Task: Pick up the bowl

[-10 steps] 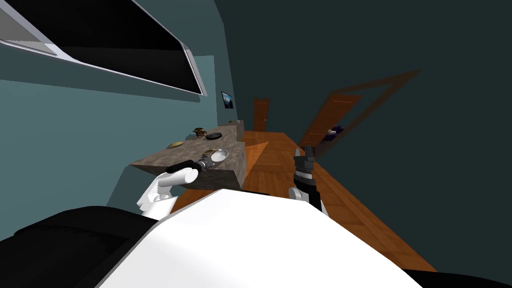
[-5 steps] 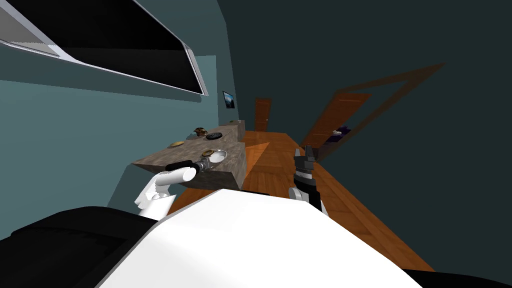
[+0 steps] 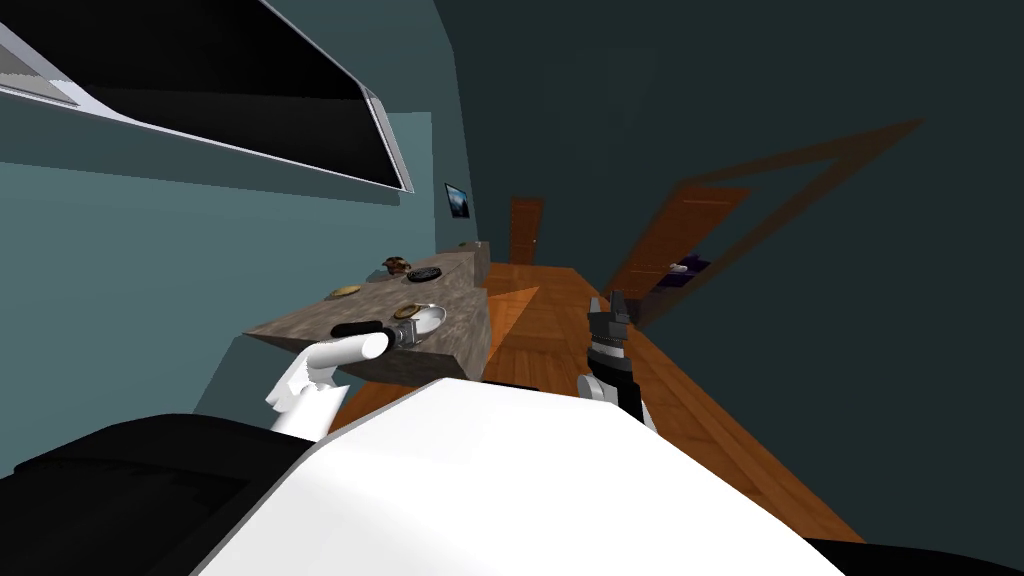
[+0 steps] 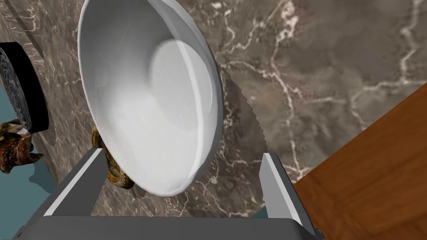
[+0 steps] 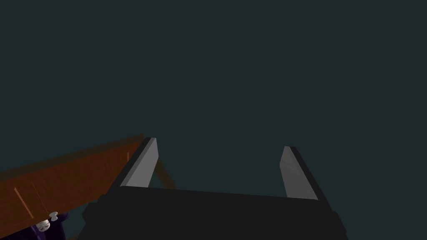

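While the left gripper [image 4: 183, 154] hangs open over the counter [image 4: 317, 62], the white bowl [image 4: 146, 96] lies straight ahead, its near rim between the fingers [image 4: 89, 175], off-centre; the right gripper [image 5: 219, 143], open too, is well apart.

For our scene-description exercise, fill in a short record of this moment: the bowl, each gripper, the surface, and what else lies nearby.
bowl: white, empty, on the counter
counter: brown veined stone, wooden floor beyond its edge
left gripper: open, one finger on each side of the bowl, not pressing it
right gripper: open, holding nothing
nearby: black disc; gold ring partly hidden behind the bowl
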